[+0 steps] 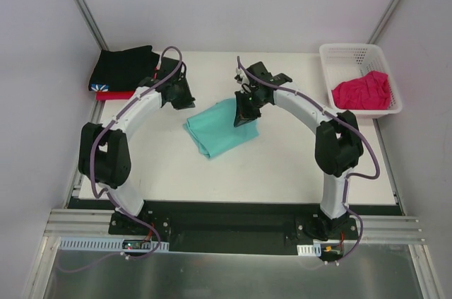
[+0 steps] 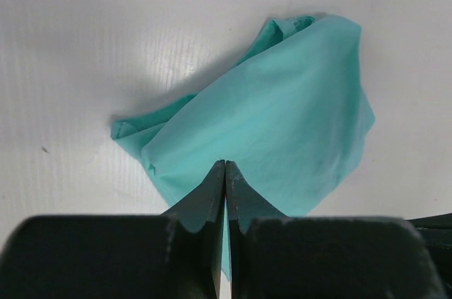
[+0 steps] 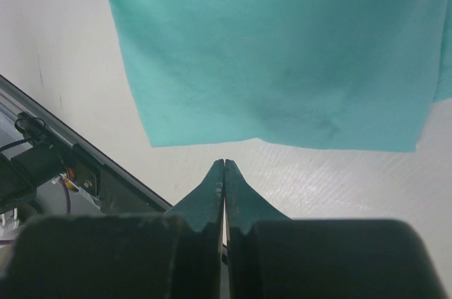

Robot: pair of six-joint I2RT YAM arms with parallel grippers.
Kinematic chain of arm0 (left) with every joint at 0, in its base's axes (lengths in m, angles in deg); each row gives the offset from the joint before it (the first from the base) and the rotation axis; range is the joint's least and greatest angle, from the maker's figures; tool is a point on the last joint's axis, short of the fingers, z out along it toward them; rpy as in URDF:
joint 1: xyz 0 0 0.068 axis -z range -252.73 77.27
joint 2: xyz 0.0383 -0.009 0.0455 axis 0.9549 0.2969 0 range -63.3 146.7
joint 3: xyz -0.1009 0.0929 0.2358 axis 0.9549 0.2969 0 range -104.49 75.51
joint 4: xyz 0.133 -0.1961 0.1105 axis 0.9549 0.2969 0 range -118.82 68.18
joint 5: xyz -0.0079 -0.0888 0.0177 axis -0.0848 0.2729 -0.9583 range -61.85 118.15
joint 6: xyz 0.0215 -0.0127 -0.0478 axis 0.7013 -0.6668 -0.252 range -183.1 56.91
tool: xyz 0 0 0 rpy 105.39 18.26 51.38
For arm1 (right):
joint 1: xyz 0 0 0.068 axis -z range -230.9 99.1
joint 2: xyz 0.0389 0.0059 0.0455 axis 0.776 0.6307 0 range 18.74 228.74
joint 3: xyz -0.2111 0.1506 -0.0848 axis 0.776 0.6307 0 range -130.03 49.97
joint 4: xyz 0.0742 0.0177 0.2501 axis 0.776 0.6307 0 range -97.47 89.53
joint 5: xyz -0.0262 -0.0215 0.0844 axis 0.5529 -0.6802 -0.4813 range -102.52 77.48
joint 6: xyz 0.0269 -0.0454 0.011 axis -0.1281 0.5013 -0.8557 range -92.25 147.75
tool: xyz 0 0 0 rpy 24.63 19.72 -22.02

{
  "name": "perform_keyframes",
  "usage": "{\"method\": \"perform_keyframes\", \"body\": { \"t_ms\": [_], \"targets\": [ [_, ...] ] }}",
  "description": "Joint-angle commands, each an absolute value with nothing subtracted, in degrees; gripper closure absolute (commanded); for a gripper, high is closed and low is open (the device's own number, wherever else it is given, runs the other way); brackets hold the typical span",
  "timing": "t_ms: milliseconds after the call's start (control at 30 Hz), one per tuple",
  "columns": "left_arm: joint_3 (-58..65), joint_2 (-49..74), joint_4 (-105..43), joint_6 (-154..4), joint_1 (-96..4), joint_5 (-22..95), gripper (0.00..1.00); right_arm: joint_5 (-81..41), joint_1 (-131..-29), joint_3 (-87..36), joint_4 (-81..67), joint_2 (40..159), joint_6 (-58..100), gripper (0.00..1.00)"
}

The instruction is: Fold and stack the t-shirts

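- Black t-shirt (image 1: 126, 66): soft matte cloth, folded flat, upper left of the overhead view. It has a small blue-white mark at its lower left corner.
- Red t-shirt (image 1: 117, 95): only a thin strip shows under the black one's lower edge.
- Left gripper (image 2: 225, 172): dark wedge-shaped fingers, pressed together. In its wrist view the tips overlap the cloth's near edge. No fabric is pinched.
- Teal-green t-shirt (image 1: 215, 129): thin smooth knit in a loose, rumpled fold, lying centre frame on the table (image 1: 282, 172) between the two grippers. The left wrist view shows layered folds and a bunched corner at its left. The right wrist view shows one flat, straight-edged panel.
- Right gripper (image 3: 224, 168): fingers together, tips over ribbed white tabletop just short of the cloth's edge. Overhead it sits at the cloth's right side.
- Basket (image 1: 351, 50): white plastic lattice, rectangular, upper right.
- Magenta-pink t-shirt (image 1: 361, 92): crumpled inside the basket, seen only overhead.
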State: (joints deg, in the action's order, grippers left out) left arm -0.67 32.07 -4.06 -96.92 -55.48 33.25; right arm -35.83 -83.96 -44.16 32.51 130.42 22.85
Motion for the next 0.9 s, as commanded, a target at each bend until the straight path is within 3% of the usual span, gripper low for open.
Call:
{"method": "perform_keyframes", "body": {
  "t_ms": [0,867],
  "targets": [
    [-4.29,36.88,-2.8,-97.46,-54.8,36.76,1.0,-33.79,-82.81,-46.01,32.16,131.32,22.74,0.99],
    [10.29,41.29,-12.2,-99.74,-54.8,35.27,1.0,-37.91,-81.3,-45.39,31.2,132.28,22.13,0.99]
  ]
}}
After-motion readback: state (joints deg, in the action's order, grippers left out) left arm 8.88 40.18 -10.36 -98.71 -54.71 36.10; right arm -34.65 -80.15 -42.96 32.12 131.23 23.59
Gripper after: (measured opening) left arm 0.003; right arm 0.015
